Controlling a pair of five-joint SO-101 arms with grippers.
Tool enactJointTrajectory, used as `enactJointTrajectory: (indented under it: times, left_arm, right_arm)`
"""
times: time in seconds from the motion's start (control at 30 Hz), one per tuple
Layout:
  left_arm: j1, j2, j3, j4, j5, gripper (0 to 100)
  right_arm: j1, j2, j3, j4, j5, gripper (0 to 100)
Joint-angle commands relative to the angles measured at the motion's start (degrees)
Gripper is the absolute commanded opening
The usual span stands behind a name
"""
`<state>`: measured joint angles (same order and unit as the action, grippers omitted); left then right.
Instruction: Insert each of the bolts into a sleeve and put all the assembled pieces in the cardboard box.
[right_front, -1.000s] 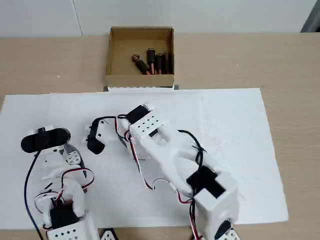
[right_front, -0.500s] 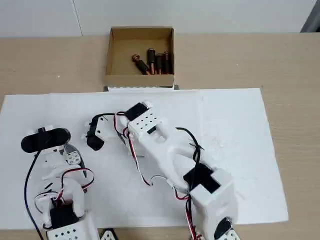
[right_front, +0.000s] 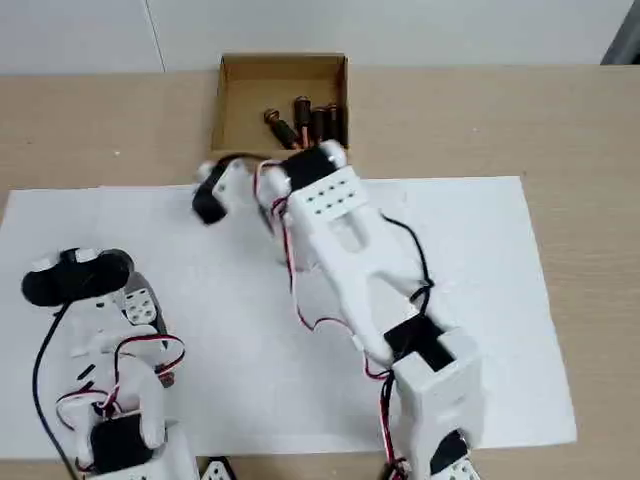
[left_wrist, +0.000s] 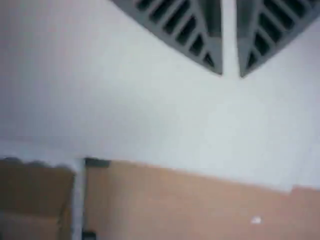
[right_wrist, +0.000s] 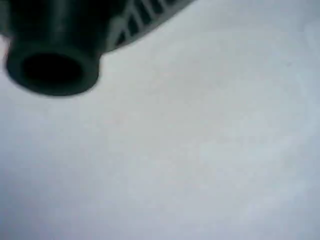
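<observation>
High view: an open cardboard box (right_front: 232, 100) sits at 12 o'clock on the counter (right_front: 580, 120). Toward its 4 o'clock corner lies a cluster of assembled pieces (right_front: 305, 120), dark sleeves with copper-toned bolts, close together; exact count unclear. A white paper sheet (right_front: 480, 300) covers the counter from centre down to 6 o'clock.

From 5 o'clock the right arm (right_front: 350, 250) runs diagonally toward 11 o'clock, its wrist overlapping the box's near wall. At its tip the right claw (right_front: 213, 188) hangs just outside the box's 7 o'clock corner, above the paper's far edge, clamped on a black sleeve (right_wrist: 52, 70). In the right wrist view the sleeve's open end faces the camera, bore dark; cannot tell if a bolt sits inside.

At 7 o'clock the left arm (right_front: 110, 340) sits folded over the paper, well apart from the box. On the left claw (left_wrist: 231, 72) the ribbed fingers are nearly together with a thin slit between, gripping nothing. Paper lies below, counter beyond.
</observation>
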<state>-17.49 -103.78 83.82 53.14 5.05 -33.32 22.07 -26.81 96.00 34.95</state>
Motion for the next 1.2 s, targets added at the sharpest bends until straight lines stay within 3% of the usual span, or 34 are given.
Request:
enactJointTrajectory:
  times: [0.0,0.37,0.8,1.17]
  left_arm:
    - [1.41,-0.09,-5.49,2.29,-1.67,1]
    - [1.49,0.0,-16.13,14.51,-9.58,1]
    - [1.05,0.97,-15.78,25.58,-17.14,1]
    - [-0.97,31.56,-24.92,23.56,-16.0,1]
  right_arm:
    - [2.68,-7.16,-2.99,1.89,-3.43,0.9]
    - [9.27,-24.75,10.2,2.42,-10.81,0.8]
    - [24.22,-44.18,31.38,2.24,-14.15,0.8]
    - [33.36,-62.55,54.42,-2.77,-11.16,0.8]
